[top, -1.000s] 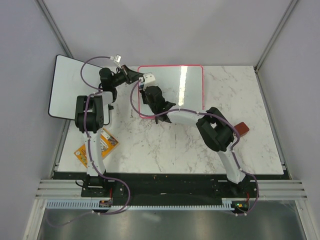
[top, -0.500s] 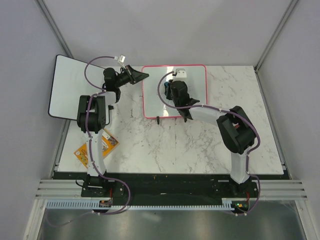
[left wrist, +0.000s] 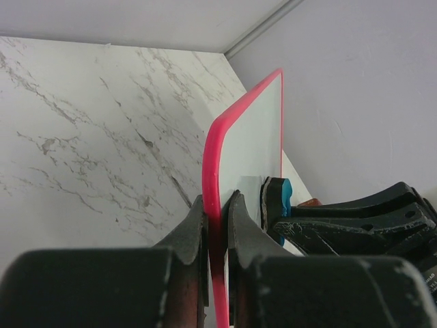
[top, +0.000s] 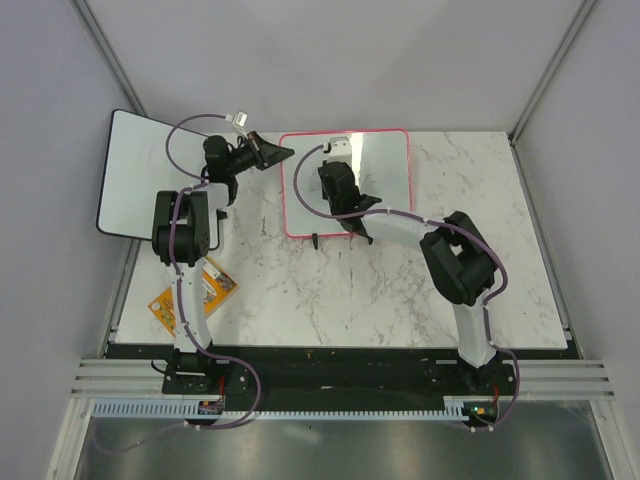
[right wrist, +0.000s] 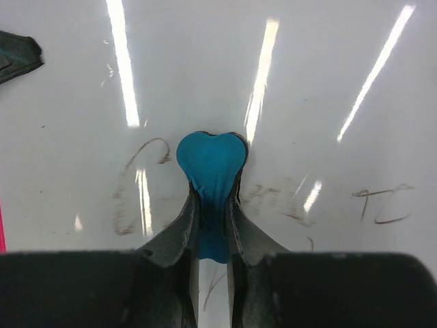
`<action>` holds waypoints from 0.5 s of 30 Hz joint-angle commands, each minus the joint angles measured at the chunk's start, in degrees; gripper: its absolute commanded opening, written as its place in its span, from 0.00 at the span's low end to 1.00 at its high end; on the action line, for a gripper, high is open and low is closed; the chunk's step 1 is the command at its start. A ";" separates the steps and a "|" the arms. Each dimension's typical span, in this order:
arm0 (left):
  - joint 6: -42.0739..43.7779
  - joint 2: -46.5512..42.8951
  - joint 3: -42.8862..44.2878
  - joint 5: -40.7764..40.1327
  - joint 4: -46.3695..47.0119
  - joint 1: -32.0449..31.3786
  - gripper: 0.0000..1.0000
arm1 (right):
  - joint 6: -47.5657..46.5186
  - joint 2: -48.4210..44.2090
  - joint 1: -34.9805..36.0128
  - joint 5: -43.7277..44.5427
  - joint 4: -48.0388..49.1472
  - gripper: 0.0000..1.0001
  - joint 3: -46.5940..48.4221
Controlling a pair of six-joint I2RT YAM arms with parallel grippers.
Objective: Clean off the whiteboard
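The whiteboard [top: 385, 185], white with a pink-red rim, stands tilted at the back of the marble table. My left gripper [top: 285, 152] is shut on its upper left edge; the left wrist view shows the pink rim [left wrist: 213, 164] pinched between both fingers of the left gripper [left wrist: 217, 205]. My right gripper [top: 336, 168] is shut on a blue eraser [right wrist: 212, 158], which presses flat against the whiteboard's face [right wrist: 328, 89]. Faint brown scribbles [right wrist: 133, 191] lie either side of the right gripper [right wrist: 213, 198], with more scribbles [right wrist: 382, 205] further right. The eraser [left wrist: 283, 193] also shows from the side.
A black-rimmed white board [top: 140, 170] leans at the far left behind the left arm. An orange packet [top: 195, 295] lies by the table's left edge. Grey enclosure walls close off the back and sides. Bare marble table [top: 540, 250] stretches to the right.
My right gripper swept the eraser from the board's upper left across to the upper middle, then back slightly left. The board shifted a little. The left gripper kept its hold on the rim.
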 commanded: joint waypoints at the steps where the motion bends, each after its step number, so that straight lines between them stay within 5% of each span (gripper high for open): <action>1: 14.88 -1.07 -0.18 1.77 0.51 0.04 0.02 | -2.90 8.25 2.48 -5.20 -13.49 0.00 2.87; 15: 16.56 -1.68 0.08 1.68 -1.69 -0.58 0.02 | -8.17 13.44 3.71 -12.94 -18.68 0.00 9.83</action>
